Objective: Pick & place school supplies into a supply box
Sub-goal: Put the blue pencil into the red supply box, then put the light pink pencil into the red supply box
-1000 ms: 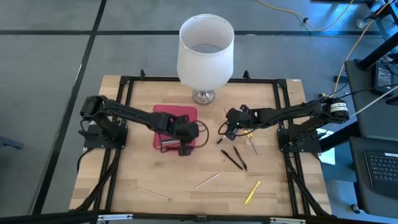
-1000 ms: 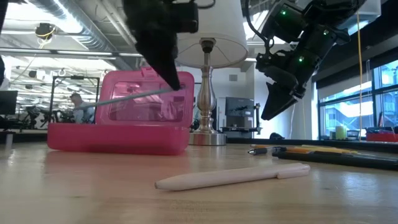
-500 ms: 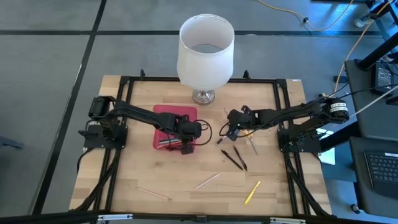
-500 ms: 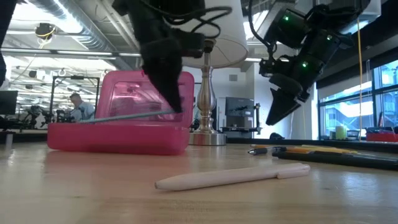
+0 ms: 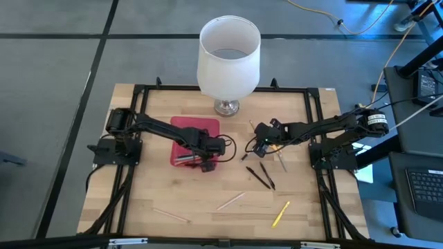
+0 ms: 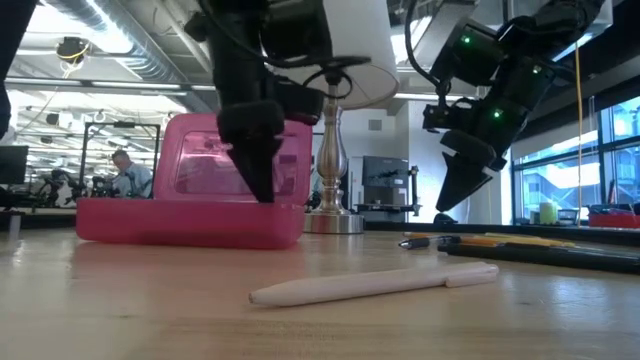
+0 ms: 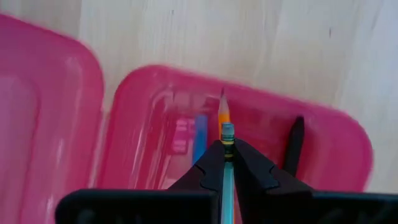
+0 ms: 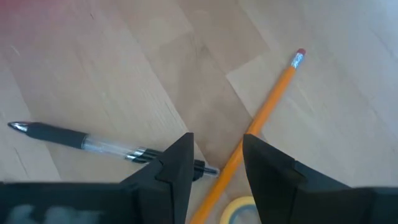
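While my left gripper [image 7: 225, 163], pinched shut on a pencil [image 7: 224, 127], hangs inside the supply box [image 7: 155, 93], a careless release could bounce it out; my right gripper [image 8: 217, 152], half open and empty, hovers over an orange pencil [image 8: 273, 93].

High cam sits overhead, looking straight down on the whole table [image 5: 208, 200] and some floor around it. Low cam is right at tabletop level, facing across into the room, super close to a pale pen [image 6: 375, 283]. Both catch the pink box [image 5: 194, 138] and lamp [image 5: 228, 59]. Each wrist cam looks down past its own fingers, really close: left into the box, right at wood with a pen and a pencil on it.
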You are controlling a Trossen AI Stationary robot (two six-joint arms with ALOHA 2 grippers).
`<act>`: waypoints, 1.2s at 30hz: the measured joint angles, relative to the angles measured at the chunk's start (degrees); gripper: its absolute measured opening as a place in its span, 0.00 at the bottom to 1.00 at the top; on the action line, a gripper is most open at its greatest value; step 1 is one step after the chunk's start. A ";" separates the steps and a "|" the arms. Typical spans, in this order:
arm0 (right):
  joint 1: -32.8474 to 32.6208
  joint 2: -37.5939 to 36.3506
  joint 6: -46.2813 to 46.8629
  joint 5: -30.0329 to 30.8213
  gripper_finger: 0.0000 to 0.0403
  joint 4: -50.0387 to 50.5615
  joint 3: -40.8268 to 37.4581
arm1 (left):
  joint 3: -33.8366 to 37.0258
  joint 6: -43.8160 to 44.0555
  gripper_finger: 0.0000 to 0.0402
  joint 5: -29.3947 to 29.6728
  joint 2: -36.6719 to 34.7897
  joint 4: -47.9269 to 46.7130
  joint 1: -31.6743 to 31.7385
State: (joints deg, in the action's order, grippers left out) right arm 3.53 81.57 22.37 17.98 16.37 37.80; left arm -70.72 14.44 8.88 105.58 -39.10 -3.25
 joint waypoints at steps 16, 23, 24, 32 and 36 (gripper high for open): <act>0.00 -0.01 -0.04 -0.02 0.35 -0.36 0.00 | -0.04 -0.17 0.12 -1.28 0.66 -0.67 -0.02; 0.00 0.01 -0.09 -0.02 0.35 -0.36 0.00 | -0.04 -0.21 0.17 -1.29 -0.03 -0.97 -0.02; -0.01 0.00 -0.09 -0.02 0.35 -0.33 0.00 | -0.04 -0.68 0.17 -1.29 -0.51 -1.33 -0.02; -0.02 0.01 -0.11 -0.02 0.35 -0.34 0.00 | -0.04 -7.05 0.16 -1.32 -6.43 -1.43 -2.17; -0.02 -0.01 -0.11 -0.02 0.35 -0.36 0.00 | -0.04 -8.19 0.16 -2.23 -9.74 -1.59 -4.56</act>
State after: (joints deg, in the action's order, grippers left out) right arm 3.51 81.57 22.26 17.96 16.01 37.80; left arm -70.76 6.25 6.66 95.84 -40.70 -7.81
